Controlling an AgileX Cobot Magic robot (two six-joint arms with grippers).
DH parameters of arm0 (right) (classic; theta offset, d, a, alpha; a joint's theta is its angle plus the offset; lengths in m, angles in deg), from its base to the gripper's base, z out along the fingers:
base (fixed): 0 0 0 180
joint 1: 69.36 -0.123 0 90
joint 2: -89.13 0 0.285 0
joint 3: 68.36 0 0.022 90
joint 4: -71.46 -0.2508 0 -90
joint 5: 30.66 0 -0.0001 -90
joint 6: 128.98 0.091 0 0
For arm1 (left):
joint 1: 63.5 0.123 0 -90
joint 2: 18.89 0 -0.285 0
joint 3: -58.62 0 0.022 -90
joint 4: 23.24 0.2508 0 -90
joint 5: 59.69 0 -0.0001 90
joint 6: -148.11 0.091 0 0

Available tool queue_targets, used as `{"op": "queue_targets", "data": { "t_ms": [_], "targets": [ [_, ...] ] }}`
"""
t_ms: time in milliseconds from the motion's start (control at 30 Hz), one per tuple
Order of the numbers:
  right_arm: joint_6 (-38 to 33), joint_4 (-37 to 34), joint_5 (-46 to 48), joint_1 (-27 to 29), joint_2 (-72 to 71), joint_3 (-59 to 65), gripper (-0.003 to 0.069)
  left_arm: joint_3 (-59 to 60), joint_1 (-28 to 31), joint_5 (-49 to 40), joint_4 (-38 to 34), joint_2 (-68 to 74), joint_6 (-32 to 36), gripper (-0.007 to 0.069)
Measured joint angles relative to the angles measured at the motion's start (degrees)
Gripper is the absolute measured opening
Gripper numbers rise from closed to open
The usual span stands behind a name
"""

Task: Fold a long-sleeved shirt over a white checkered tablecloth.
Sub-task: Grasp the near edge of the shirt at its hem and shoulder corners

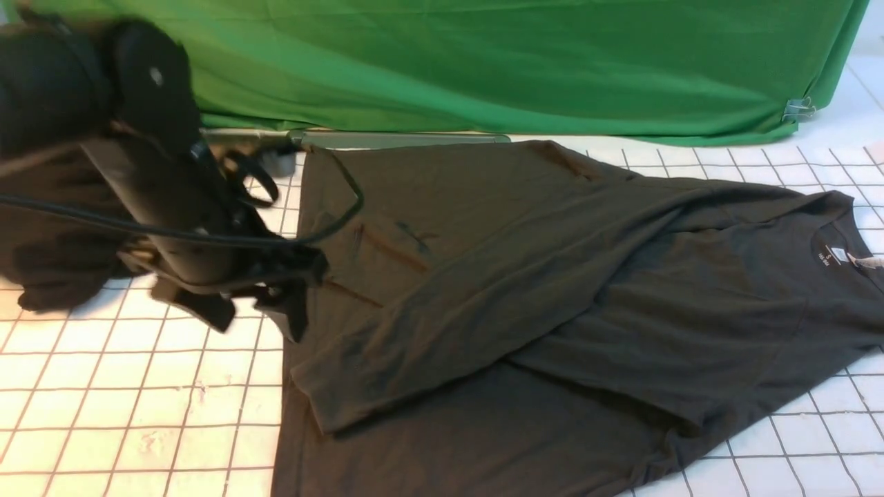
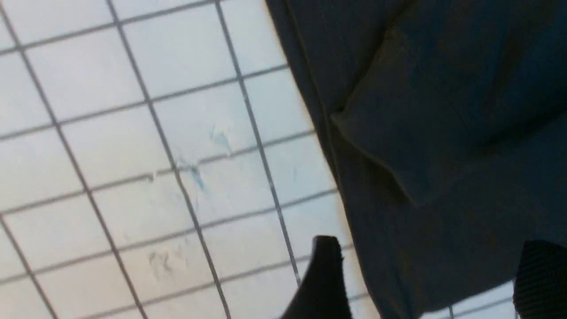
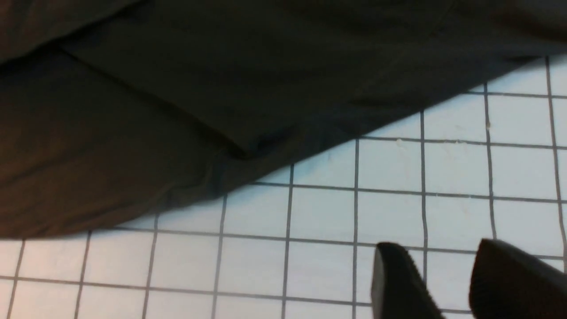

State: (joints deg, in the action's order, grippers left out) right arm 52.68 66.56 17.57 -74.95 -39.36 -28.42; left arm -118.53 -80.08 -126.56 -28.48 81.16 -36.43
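shirt (image 1: 552, 276) flat on checkered tablecloth (image 1: 138, 414), collar toward robot's right | progress: early, sleeve (image 1: 428, 331) laid across body, body folds left | left tool (image 2: 432, 246) spread wide, empty, over shirt edge | right tool (image 3: 440, 248) parted, empty

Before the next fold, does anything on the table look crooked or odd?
Mostly the long-sleeved shirt: one sleeve lies slantwise across its body, and its near edge cuts diagonally across the grid of the white checkered tablecloth, which is scuffed at front left.
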Motion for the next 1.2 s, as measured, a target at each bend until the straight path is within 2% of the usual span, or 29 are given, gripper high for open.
{"op": "queue_targets", "data": {
  "t_ms": [233, 433, 600, 900, 1000, 1067, 1100, 1167, 1200],
  "targets": [
    [-0.06, 0.0, 0.12, 0.0, 0.0, 0.0, 0.0241, 11.71, -1.31, -0.47, -9.0, -4.18, -1.96, 0.0492],
    [-0.06, 0.0, 0.39, 0.0, 0.0, 0.0, 0.0241, 29.39, -2.8, 13.21, -13.06, -3.9, -5.03, 0.0409],
    [-0.06, 0.0, 0.41, 0.0, 0.0, 0.0, 0.0241, 33.18, -2.82, 19.63, -17.28, -3.42, -4.56, 0.0382],
    [-0.06, 0.0, 0.41, 0.0, 0.0, 0.0, 0.0241, 32.88, -2.82, 20.93, -18.04, -0.31, -4.14, 0.0353],
    [-0.49, 0.0, 0.46, 0.0, 0.0, 0.0, 0.0241, 32.55, -2.77, 20.16, -18.11, 0.08, -2.25, 0.0293],
    [-2.95, 0.0, 1.34, 0.0, 0.0, 0.0, 0.0241, 32.35, -2.77, 19.73, -20.8, 0.35, 2.51, 0.0154],
    [-3.05, 0.0, 1.4, 0.0, 0.0, 0.0, 0.0241, 32.35, -2.77, 19.67, -21.0, 0.35, 2.79, 0.0143],
    [-4.56, 0.0, 2.06, 0.0, 0.23, 0.0, 0.0242, 31.29, -2.83, 18.71, -22.41, -1.02, 5.17, 0.0038],
    [-4.8, 0.0, 2.11, 0.0, 0.31, 0.0, 0.0242, 31.18, -2.83, 18.63, -22.41, -1.25, 5.29, 0.0038]
  ]
}}
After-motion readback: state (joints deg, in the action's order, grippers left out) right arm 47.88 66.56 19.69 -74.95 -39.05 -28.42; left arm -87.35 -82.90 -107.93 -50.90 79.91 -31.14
